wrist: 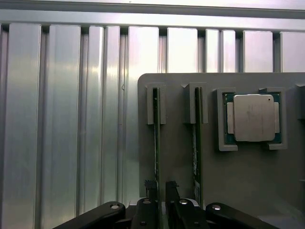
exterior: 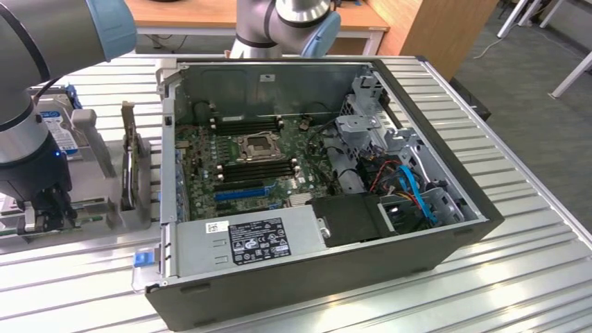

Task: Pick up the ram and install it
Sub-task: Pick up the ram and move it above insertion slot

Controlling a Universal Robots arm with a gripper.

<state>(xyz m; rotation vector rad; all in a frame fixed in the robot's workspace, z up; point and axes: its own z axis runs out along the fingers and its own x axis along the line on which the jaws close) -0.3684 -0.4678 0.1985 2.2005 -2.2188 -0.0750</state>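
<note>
1. Straddling the ram (wrist: 156,133), the end effector (wrist: 161,187) stands part open, a gap showing beside the stick, nothing gripped.
2. Ram stands on edge in a grey holder (wrist: 238,181), a second stick (wrist: 195,143) just beside it.
3. Ribbed bench (wrist: 71,119) carries the holder, with the opened case (exterior: 324,284) to the exterior view's right.

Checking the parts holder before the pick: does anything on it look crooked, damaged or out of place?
Nothing stands out. The thin green ram stick at the gripper and the second stick stand straight in their slots in the grey plastic holder; the square silver processor sits level in its recess.
</note>
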